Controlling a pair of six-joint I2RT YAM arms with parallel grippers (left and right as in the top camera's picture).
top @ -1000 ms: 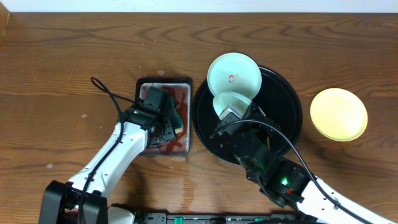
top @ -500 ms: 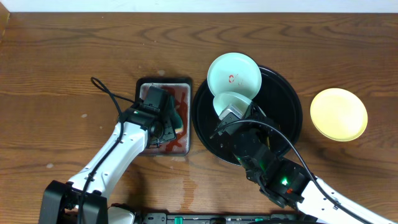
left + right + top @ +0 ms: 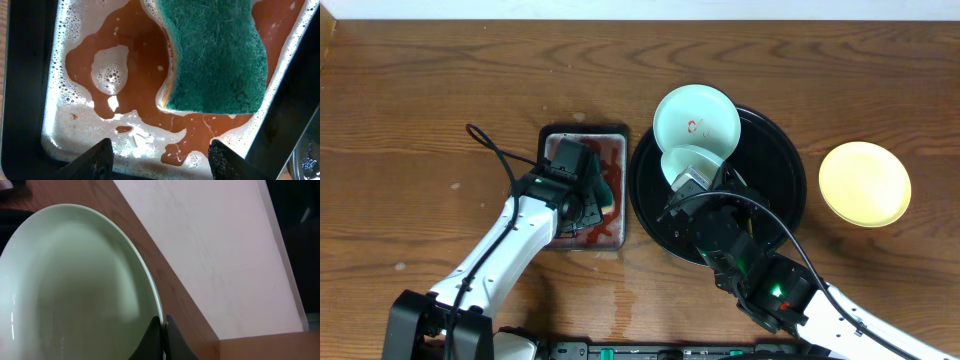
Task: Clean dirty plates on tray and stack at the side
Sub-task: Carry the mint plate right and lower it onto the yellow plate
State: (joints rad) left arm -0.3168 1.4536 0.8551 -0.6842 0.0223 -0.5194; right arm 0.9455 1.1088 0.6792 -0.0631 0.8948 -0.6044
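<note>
Overhead | left tool [image 3: 162,162] spread over pan [image 3: 20,75] | right tool [image 3: 162,335] pinches plate [image 3: 75,290] rim

This is a robot test bench staged as a dish-washing station. Two white-and-black arms, the left arm [image 3: 505,245] and the right arm [image 3: 820,305], reach in from the bottom edge of the frame. A loose black cable [image 3: 490,148] trails over a bare wood-grain surface [image 3: 420,80], and a plain pale wall [image 3: 620,8] runs along the top. The kitchen props are a black pan [image 3: 582,129] of foamy reddish liquid with a green sponge [image 3: 215,55], a round black tray [image 3: 782,170] and plastic plates [image 3: 696,122].
</note>
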